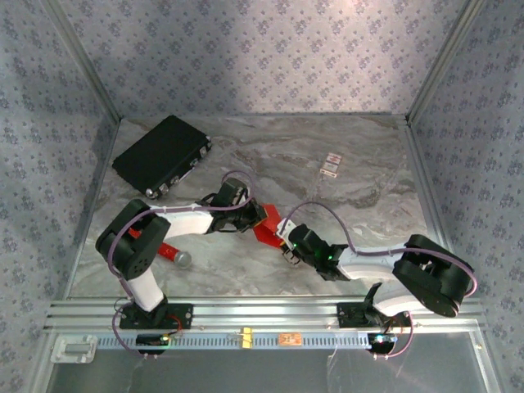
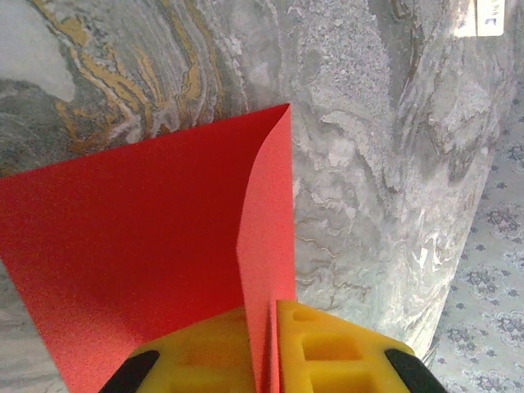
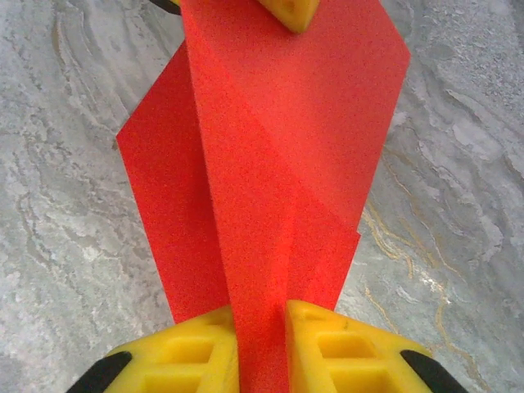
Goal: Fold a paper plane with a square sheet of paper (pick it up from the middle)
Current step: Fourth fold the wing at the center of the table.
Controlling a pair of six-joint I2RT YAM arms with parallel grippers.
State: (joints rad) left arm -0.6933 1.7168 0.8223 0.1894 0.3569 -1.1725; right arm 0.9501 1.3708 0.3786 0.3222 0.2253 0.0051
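Take the black case point(image 1: 162, 155) at the far left of the bench point(image 1: 246, 147) as your reference point. It lies flat on the marbled surface, set at an angle.

Nearer than the case, beside the left arm, locate a small red cylinder with a grey end point(image 1: 172, 254). It lies on its side on the bench.

To the right of the case and nearer than it, find the left tool point(image 1: 264, 219). In the left wrist view, the left tool point(image 2: 266, 348) is closed down narrow on the red paper sheet point(image 2: 147, 246). Its yellow fingers point(image 2: 327, 344) press on either side of a folded edge. One flap of the sheet curls upward just beyond the fingers.

The red paper sheet point(image 1: 266, 235) sits between the two tools, right of the case and nearer than it. It is creased into several angled panels. From the top view you cannot tell whether it touches the bench.

Immediately right of the sheet is the right tool point(image 1: 284, 239). In the right wrist view, the right tool point(image 3: 260, 348) is still slightly open, closing around the sheet's near edge. A yellow fingertip of the left tool point(image 3: 291, 12) meets the sheet's far edge.

Farthest right of the case, two small white labels point(image 1: 331, 164) lie on the bench, well apart from both tools.
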